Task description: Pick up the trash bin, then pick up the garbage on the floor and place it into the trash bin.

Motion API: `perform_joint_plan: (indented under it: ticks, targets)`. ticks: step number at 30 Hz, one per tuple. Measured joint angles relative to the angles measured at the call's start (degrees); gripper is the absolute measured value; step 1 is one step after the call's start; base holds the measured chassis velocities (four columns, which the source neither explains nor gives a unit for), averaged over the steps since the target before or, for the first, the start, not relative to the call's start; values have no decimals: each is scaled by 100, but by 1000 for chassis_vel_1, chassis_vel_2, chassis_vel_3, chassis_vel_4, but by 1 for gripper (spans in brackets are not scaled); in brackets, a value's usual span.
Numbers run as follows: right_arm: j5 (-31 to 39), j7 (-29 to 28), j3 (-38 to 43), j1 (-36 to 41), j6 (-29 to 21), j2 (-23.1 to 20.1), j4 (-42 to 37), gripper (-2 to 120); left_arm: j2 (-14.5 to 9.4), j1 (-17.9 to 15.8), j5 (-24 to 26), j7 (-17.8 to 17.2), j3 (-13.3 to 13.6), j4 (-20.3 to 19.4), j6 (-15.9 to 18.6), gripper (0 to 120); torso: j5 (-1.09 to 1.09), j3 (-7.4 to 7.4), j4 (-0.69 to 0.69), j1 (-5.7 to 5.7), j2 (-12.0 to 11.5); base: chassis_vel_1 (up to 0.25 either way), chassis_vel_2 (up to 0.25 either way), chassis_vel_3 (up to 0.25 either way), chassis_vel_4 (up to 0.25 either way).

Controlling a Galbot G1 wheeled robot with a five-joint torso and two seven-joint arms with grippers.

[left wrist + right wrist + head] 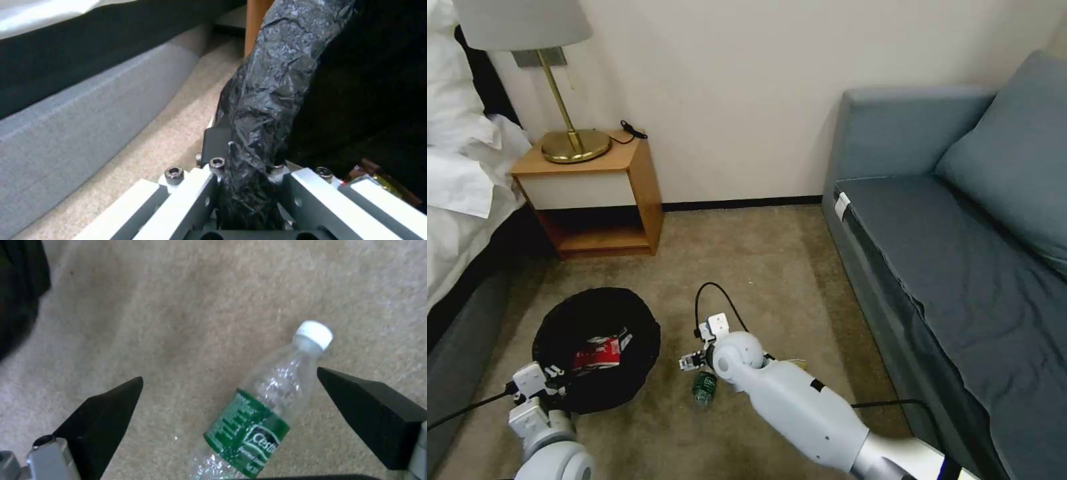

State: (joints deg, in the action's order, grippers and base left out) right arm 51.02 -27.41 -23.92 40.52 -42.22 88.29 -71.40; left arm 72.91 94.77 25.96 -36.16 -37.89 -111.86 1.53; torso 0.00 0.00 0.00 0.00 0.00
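While my left gripper point(550, 387) is clamped on the near rim of the trash bin point(597, 347), black liner bunched between its fingers point(218, 143) in the left wrist view, the bin is held up off the carpet point(747, 267) in front of the nightstand point(594, 193), beside the bed point(460, 200). I can see a red-and-white wrapper point(597, 353) lying inside the bin, and in the left wrist view a bit of gold-brown wrapper point(382, 186) low in the liner. My right gripper point(694, 360) is low over the floor just right of the bin, jaws spread wide and holding nothing; the right wrist view shows both black fingertips point(106, 413) apart with the clear bottle point(262, 410) lying on the carpet between them, green label toward the wrist, white cap point(315, 334) pointing away. I can't tell if a fingertip touches the bottle. A tan scrap point(797, 363) peeks out behind my right forearm, too hidden to name. Sofa point(960, 253) on the right, lamp point(554, 80) on the nightstand
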Motion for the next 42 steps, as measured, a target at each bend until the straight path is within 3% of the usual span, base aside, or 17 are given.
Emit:
perform_joint_plan:
  ticks: [26, 34, 37, 38, 42]
  targets:
    - [-928, 797, 138, 194, 197, 366, 1098, 100, 27, 87, 13, -9, -20, -17, -11, 1, -1, 0, 0, 0, 0, 0, 0, 0, 0]
    - [-1075, 951, 178, 243, 200, 377, 1179, 81, 31, 84, 9, -9, -17, -17, -11, 1, 0, 0, 0, 0, 0, 0, 0, 0, 0]
    - [-1113, 999, 180, 268, 199, 362, 1179, 64, 36, 85, 8, -9, -17, -11, -25, 1, 0, 0, 0, 0, 0, 0, 0, 0, 0]
    - [-1113, 999, 180, 268, 199, 362, 1179, 64, 36, 85, 8, -9, -17, -11, -25, 1, 0, 0, 0, 0, 0, 0, 0, 0, 0]
    - [-1196, 1096, 214, 309, 203, 356, 1193, 45, 39, 118, -1, -9, -16, 26, -64, 1, 0, 0, 0, 0, 0, 0, 0, 0, 0]
